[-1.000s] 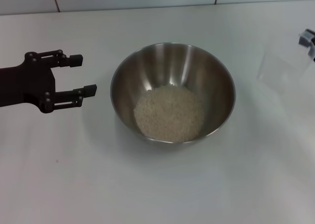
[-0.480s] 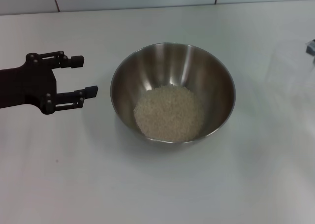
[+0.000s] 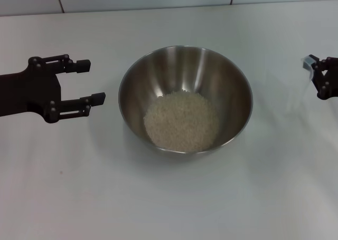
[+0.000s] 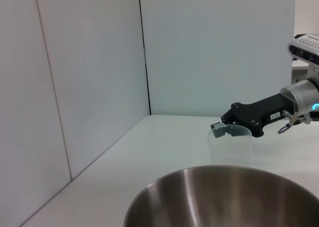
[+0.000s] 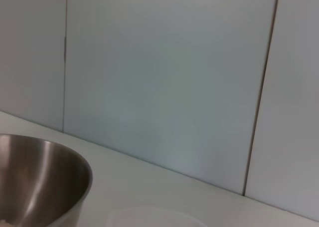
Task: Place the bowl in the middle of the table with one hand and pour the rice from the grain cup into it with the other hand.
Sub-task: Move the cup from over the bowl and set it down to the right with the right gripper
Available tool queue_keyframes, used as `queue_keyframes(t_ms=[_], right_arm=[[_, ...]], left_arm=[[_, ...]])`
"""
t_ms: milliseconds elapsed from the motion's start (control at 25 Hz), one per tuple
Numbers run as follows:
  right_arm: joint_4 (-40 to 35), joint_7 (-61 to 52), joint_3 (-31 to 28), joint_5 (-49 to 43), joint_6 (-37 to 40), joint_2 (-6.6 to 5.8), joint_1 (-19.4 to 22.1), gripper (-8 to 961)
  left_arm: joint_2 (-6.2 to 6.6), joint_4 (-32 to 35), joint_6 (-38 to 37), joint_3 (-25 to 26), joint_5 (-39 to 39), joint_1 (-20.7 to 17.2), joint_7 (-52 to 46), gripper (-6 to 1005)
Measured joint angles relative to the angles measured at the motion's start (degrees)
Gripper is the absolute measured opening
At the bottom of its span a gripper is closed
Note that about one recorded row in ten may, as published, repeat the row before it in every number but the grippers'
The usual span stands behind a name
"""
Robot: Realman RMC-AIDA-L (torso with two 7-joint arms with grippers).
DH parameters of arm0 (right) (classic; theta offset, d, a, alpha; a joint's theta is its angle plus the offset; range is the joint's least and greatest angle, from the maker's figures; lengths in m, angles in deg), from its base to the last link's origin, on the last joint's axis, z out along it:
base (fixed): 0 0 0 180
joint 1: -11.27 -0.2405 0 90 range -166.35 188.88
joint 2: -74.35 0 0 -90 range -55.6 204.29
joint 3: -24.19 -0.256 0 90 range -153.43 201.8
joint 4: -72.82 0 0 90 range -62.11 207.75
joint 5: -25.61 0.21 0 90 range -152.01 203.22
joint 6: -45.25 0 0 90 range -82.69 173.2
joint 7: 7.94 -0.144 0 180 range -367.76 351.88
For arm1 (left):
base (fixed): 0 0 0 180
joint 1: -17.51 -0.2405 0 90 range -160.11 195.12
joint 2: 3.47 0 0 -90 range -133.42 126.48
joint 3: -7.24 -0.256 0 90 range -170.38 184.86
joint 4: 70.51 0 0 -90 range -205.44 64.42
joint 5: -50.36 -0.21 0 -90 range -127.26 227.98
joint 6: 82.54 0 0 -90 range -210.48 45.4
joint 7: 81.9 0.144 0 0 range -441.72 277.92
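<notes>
A pale panelled wall [image 4: 214, 52] with thin dark vertical seams [image 4: 144, 52] rises behind the work surface, well beyond both sets of jaws and touching neither.

A bare robot test bench, lab-like

White table [image 3: 169, 208] boxed by plain pale panel walls [image 4: 214, 52] (dark seams between them) rising beyond the right gripper [image 4: 222, 125].

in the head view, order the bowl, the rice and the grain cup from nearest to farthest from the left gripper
1. The bowl: its near rim faces the open left gripper at table centre.
2. The rice: inside the bowl, past that rim.
3. The grain cup: far side, at the right gripper.
</notes>
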Motion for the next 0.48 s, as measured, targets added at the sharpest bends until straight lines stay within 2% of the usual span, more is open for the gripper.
queue_keyframes(t_ms=[480], right_arm=[[0.14,0.14,-0.05,-0.15,-0.79,0.42,-0.16,68]], left_arm=[[0.16,-0.65,0.01,0.14,0.0,-0.07,0.71,724]])
